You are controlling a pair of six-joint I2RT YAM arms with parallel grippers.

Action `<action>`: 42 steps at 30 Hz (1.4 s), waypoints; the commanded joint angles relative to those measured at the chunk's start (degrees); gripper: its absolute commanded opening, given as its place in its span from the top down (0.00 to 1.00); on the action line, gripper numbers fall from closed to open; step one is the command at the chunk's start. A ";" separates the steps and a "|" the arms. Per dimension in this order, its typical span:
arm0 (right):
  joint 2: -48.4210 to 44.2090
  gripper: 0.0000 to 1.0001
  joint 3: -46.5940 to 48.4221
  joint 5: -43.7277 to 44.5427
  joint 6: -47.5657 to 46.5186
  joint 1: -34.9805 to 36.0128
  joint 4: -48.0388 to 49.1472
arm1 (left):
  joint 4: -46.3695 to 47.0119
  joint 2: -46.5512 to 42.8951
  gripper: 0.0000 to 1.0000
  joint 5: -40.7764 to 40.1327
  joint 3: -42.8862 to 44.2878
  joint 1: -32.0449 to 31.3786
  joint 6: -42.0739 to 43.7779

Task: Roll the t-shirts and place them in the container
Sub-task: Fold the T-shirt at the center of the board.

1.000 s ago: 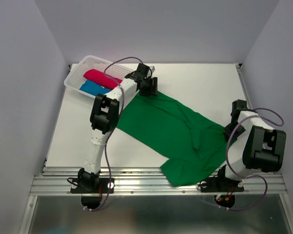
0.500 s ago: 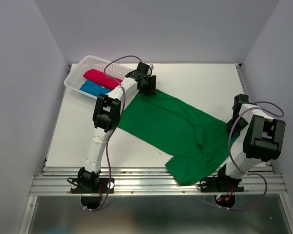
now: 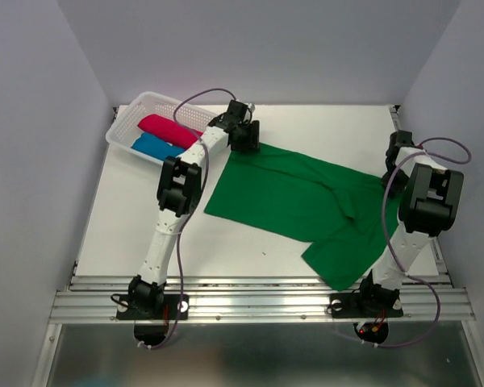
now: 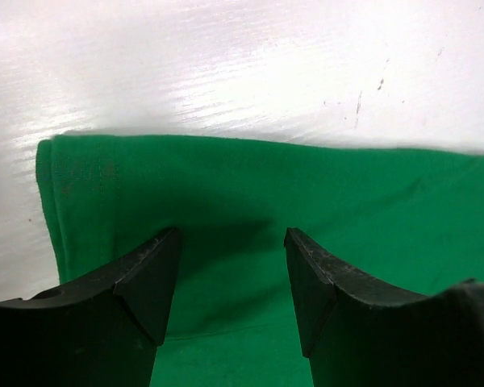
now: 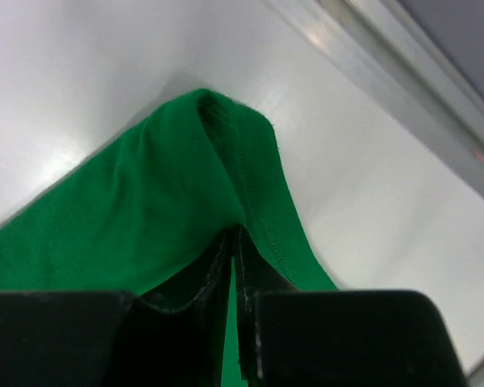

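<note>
Now the deep green cloth t-shirt (image 3: 298, 197) lies spread on the white counter (image 3: 137, 226). The right hand (image 5: 235, 250) pinches its hem, and the left hand (image 4: 230, 250) stands released at its far corner.

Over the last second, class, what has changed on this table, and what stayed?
The right gripper, shut on the deep green cloth t-shirt, moved toward the table's far side, dragging the shirt's right end along and drawing its near corner back from the front rail. The left gripper stayed open over the far left corner; the white plastic lattice basket and its rolled shirts stayed put.
</note>
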 commanded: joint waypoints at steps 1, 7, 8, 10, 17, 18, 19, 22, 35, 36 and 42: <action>6.20 0.87 5.06 -3.67 -0.74 -0.91 10.50 | -0.96 0.17 0.34 0.34 4.12 0.25 0.67; 6.20 0.81 12.56 -12.29 -1.71 -0.30 10.32 | -1.13 -2.38 0.33 0.17 9.31 0.08 0.76; 5.07 0.79 12.65 -12.55 -1.62 0.49 9.98 | -1.13 -3.25 0.33 0.08 9.22 -0.01 0.85; 0.69 0.75 12.04 -13.17 -1.36 1.19 9.62 | -1.13 -6.32 0.33 -0.27 8.35 -0.54 1.02; -17.07 0.54 1.25 -13.09 0.93 2.25 6.55 | -1.14 -19.94 0.34 -3.79 -4.88 -1.86 0.50; -19.09 0.54 0.00 -13.08 0.93 2.25 5.94 | -0.87 -21.79 0.33 -4.40 -4.93 -2.03 0.32; -22.94 0.54 -1.23 -13.43 0.84 2.86 5.23 | -0.61 -25.55 0.33 -5.28 -9.80 -2.29 0.14; -27.97 0.54 -6.22 -15.63 0.58 4.36 2.60 | 0.88 -32.50 0.33 -6.34 -19.82 -2.56 -0.56; -39.93 0.39 -28.38 -21.78 10.15 16.40 12.83 | 5.19 -47.46 0.34 -10.20 -47.63 -4.05 -3.20; -40.46 0.39 -29.53 -21.79 10.42 16.40 14.53 | 5.02 -47.56 0.34 -10.64 -47.82 -4.05 -2.94; -37.31 0.38 -31.56 -17.04 11.47 16.40 19.81 | 3.88 -46.68 0.34 -10.73 -45.63 -4.14 -2.49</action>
